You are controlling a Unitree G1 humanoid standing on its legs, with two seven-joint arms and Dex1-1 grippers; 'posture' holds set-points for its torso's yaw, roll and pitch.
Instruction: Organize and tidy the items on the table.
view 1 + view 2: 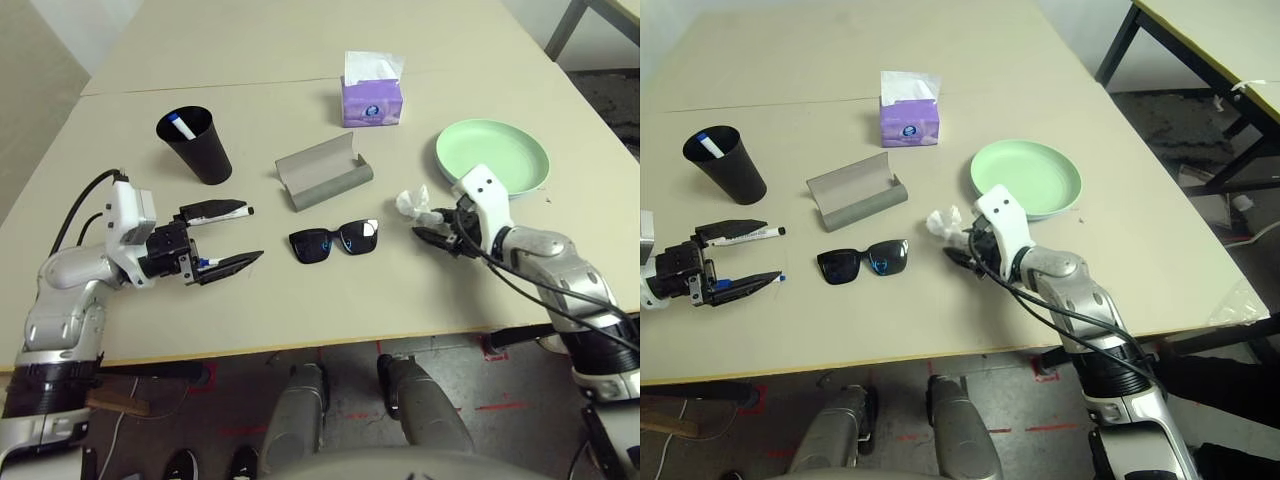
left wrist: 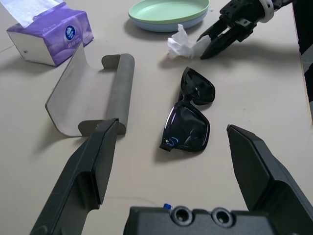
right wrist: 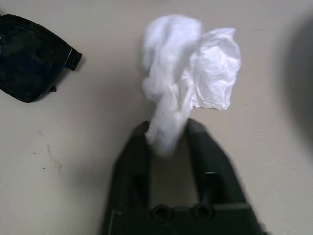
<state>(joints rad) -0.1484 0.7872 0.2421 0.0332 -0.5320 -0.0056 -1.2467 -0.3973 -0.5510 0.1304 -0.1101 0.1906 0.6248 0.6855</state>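
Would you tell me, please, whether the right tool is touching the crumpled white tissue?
Touching: the right wrist view shows the right tool with its black fingers closing on the tail of the crumpled white tissue.

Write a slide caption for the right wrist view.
Right gripper closing on a crumpled white tissue on the table, black sunglasses beside it.
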